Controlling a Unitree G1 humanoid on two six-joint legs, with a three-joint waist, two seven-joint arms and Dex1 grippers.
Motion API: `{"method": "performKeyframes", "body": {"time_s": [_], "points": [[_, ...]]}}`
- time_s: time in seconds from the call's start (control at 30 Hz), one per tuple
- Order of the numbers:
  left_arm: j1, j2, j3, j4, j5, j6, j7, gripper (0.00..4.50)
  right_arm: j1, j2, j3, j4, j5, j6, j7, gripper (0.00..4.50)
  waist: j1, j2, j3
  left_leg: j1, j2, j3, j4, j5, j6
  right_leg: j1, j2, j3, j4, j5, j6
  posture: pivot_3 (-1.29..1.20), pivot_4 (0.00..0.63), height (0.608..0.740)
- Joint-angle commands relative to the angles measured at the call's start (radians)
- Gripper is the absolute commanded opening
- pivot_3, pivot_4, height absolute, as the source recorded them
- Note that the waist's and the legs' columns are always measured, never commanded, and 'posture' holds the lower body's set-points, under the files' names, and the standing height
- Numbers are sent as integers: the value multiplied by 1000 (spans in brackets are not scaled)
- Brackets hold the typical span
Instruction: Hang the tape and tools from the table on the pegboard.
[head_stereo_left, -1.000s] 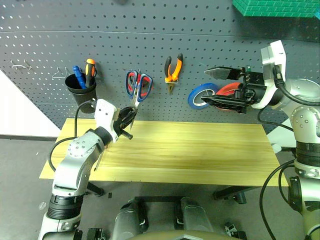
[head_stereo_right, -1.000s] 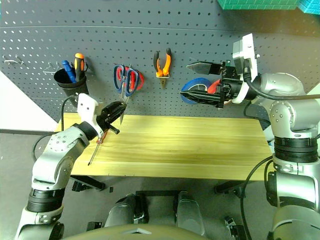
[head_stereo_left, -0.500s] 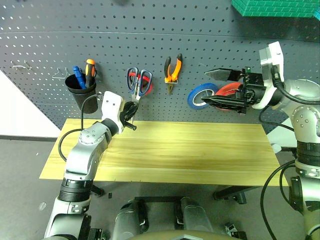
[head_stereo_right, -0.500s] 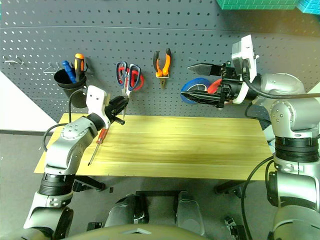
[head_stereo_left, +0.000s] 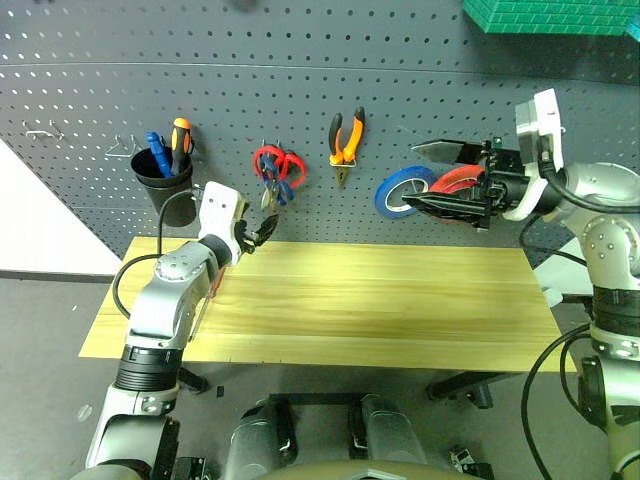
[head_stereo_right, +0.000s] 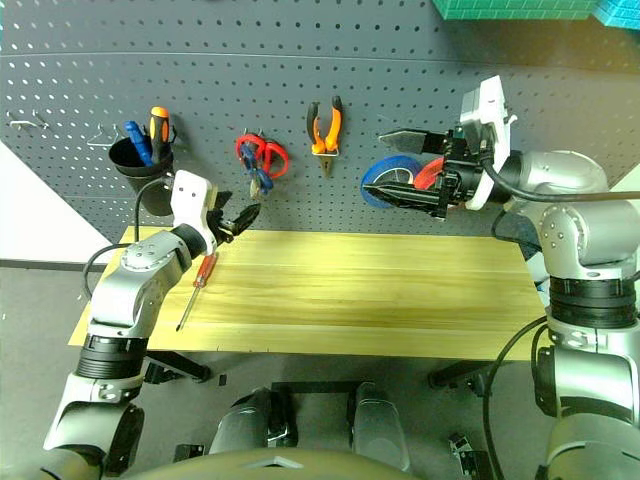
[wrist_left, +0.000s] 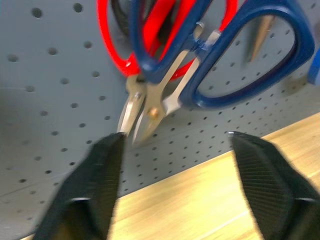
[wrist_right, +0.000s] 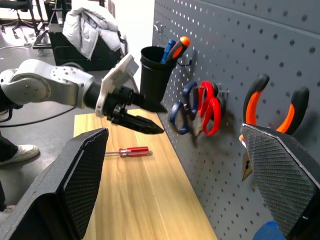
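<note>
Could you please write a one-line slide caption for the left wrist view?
Open left gripper below blue-handled scissors hanging on the pegboard.

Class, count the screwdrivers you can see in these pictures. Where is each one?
3: a blue one and an orange one in the black cup on the pegboard, a red one on the table.

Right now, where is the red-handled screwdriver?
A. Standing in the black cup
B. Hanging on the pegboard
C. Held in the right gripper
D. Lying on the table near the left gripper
D. The red-handled screwdriver lies flat on the table, just below the open left gripper, while the right gripper is open and holds nothing.
</note>
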Motion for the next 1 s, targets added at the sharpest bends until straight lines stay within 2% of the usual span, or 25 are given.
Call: {"method": "performKeyframes", "body": {"time_s": [0.03, 0.27, 0.47, 0.7, 0.87, 1.0], "points": [[15, 12, 49, -101, -29, 6, -1, 4454, 8, -14, -22, -59, 25, 8, -4, 4500, 1, 0, 0, 0, 0, 0, 0, 0, 0, 0, 0, 0, 0, 0, 0, -149, 81, 730], [141, 53, 137, -296, -123, 139, -12, 4454, 47, 27, 37, -109, 61, 68, 4, 4500, 2, 0, 0, 0, 1, 0, 1, 0, 1, 0, 0, 0, 1, 0, 0, -95, 87, 730], [302, 107, 224, -389, -156, 258, 9, 4454, 73, 107, 165, -150, 20, 113, -61, 4500, 10, 0, 0, 0, 1, -1, 2, -4, 5, 1, 0, 0, 2, 0, 0, -33, 108, 730], [316, 145, 272, -277, -147, 256, -6, 4454, 68, 158, 248, -97, -19, 92, -43, 4500, 55, 1, 1, 0, 1, 0, 2, -6, 8, -1, -3, 1, 0, -3, -4, 4, 156, 730], [256, 162, 241, -97, -96, 173, -21, 4454, 28, 192, 305, 16, -110, 26, -23, 4500, 66, 2, 8, 1, 1, 0, 2, -7, 9, -2, -4, 0, -2, -3, -4, 15, 199, 730], [153, 170, 206, 77, -60, 150, -26, 4454, -17, 219, 341, 116, -168, -14, -7, 4500, 67, 4, 26, 0, 0, 0, 2, -8, 10, -2, -5, 0, -3, -3, -4, 15, 236, 730]]}}
